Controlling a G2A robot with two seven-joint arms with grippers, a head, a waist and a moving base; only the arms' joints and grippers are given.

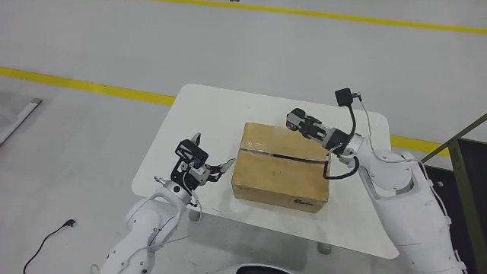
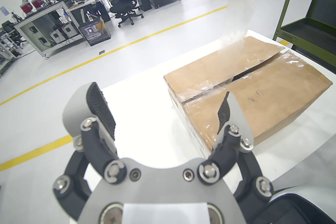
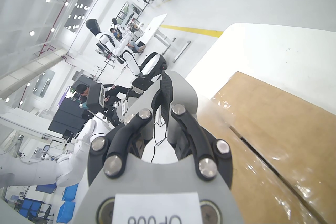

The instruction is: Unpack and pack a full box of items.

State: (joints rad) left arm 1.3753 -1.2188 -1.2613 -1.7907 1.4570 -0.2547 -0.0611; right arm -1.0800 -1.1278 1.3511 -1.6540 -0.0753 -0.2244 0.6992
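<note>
A brown cardboard box point(image 1: 281, 166) lies on the white table point(image 1: 205, 114), its top flaps down with a dark gap along the seam and wrinkled clear tape still on it. My left gripper point(image 2: 160, 93) stands open just off the box's point(image 2: 262, 93) near short end, nothing between its fingers. My right gripper point(image 1: 293, 119) hangs above the box's far corner, fingers shut. A strip of clear tape point(image 2: 239, 22) rises from the box's far end up toward that gripper. In the right wrist view the shut fingers point(image 3: 168, 88) stand beside the box's point(image 3: 275, 130) edge.
A green metal cart point(image 2: 307, 12) stands off the table's right side, close to the right arm. Bare tabletop point(image 2: 147, 114) lies to the left of the box and behind it. Yellow floor lines run past the table.
</note>
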